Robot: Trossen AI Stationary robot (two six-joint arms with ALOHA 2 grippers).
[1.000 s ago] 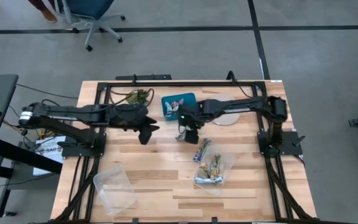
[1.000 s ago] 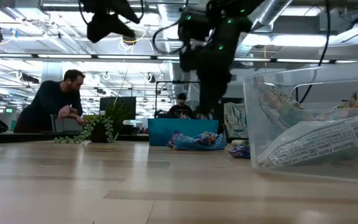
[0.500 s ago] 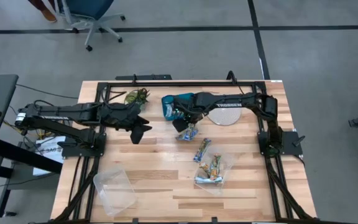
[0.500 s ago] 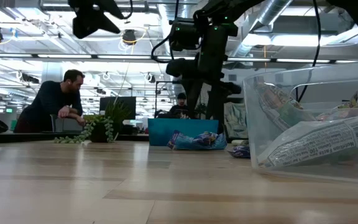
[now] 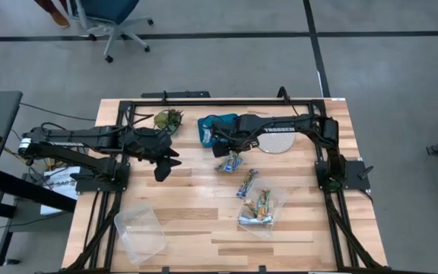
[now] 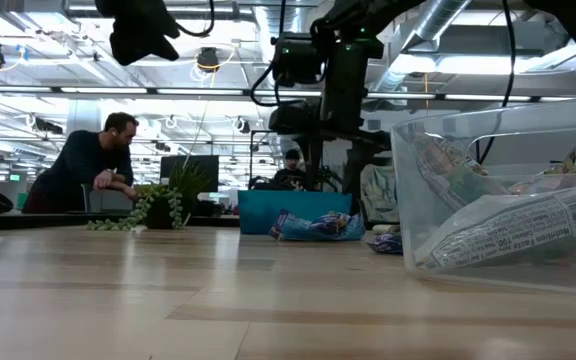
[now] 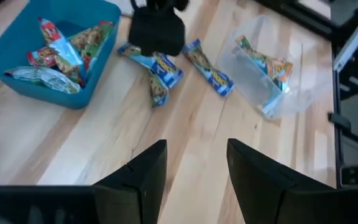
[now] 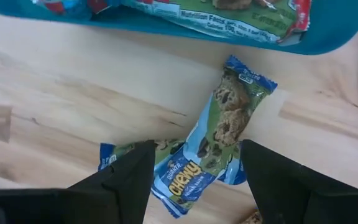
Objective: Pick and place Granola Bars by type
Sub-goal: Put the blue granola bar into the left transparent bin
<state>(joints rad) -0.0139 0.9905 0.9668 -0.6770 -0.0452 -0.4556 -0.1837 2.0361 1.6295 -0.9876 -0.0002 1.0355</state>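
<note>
Granola bars [image 8: 219, 143] in shiny blue wrappers are lying crossed on the table [image 5: 188, 205], just beside the blue tray [image 8: 328, 37]. The right gripper [image 8: 194, 180] is hovering spread above them; farther off, the left gripper [image 7: 194, 177] is hanging spread.

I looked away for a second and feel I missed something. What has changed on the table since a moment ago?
The right gripper turned its wrist beside the blue tray and now hovers open over two blue-wrapped bars. The left gripper, also open and empty, drifted slightly outward. The clear container of bars, the empty container and the plant stayed put.
</note>
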